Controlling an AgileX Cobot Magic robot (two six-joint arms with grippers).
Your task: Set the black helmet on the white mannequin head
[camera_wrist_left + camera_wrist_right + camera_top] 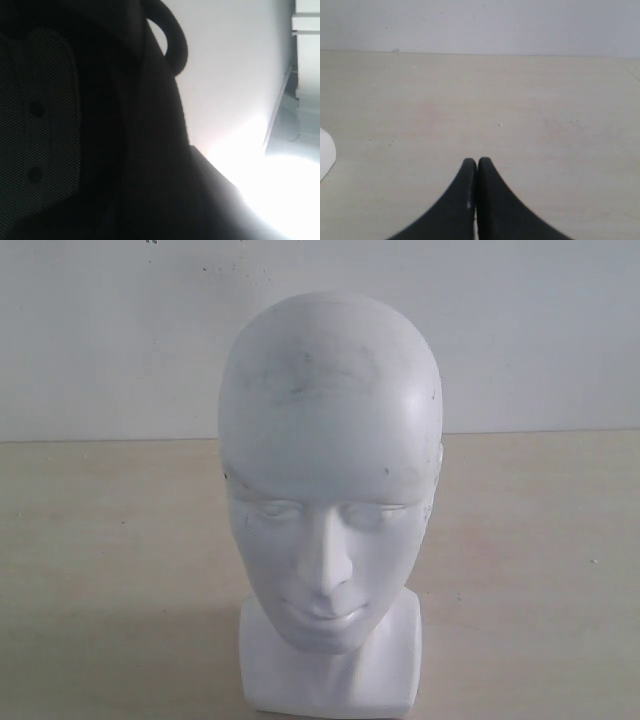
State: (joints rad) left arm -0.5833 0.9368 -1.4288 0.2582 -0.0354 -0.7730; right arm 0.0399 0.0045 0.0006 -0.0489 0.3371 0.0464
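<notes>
Black helmet (115, 130) lining close-up, white mannequin head (330, 470) upright

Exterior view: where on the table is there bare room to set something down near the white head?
Bare table lies left of the white mannequin head, right of it, and behind it up to the wall. Only the middle front is crowded, where the head stands.
</notes>
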